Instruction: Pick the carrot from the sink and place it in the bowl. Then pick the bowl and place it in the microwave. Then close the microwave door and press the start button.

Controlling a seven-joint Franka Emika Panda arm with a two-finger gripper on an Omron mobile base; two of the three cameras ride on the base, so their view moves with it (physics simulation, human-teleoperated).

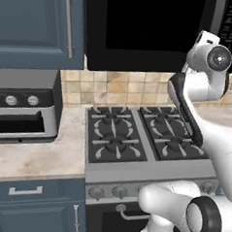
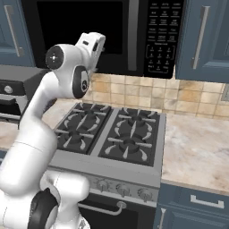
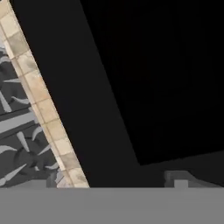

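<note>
The black microwave [image 1: 152, 28] hangs above the stove, and its door [image 2: 80, 27] lies flat against the front, shut. The button panel [image 2: 163, 36] sits on its right side. My arm is raised, with the hand [image 2: 91, 44] close in front of the door's lower edge, left of the panel. In the hand view the door's dark window [image 3: 166, 78] is very near. My gripper [image 3: 118, 181] shows two grey tips set wide apart at the bottom, with nothing between them. The carrot, the bowl and the sink are out of view.
A gas stove [image 1: 136, 134] with several burners lies below the hand. A grey toaster oven [image 1: 21, 112] stands on the counter to the left. Blue cabinets [image 2: 203, 36] flank the microwave. Beige counter [image 2: 197, 147] runs to the right of the stove.
</note>
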